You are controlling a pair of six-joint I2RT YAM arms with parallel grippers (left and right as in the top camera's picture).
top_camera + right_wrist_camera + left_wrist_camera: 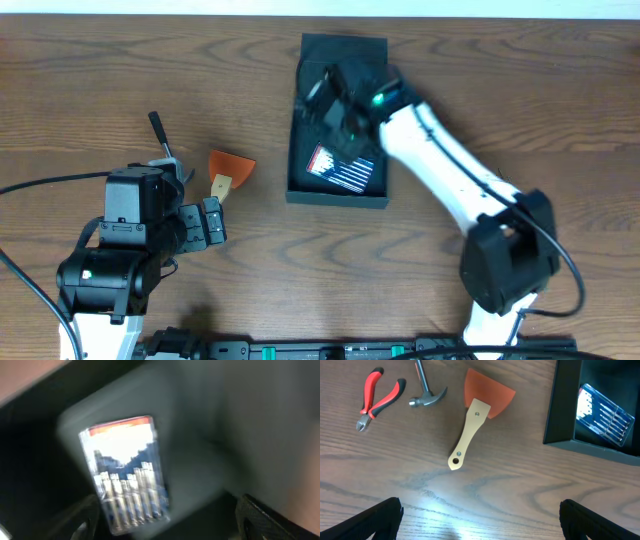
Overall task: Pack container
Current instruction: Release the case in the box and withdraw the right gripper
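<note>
Now, your left hand (480, 522) stands wide and empty just behind the scraper (472, 422), its handle pointing back at you, while the container (337, 198) lies to the right on the table (100, 80), under the open, empty right hand (175, 520).

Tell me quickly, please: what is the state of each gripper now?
Left gripper: open, holding nothing.
Right gripper: open, empty, above the screwdriver pack in the container.
</note>
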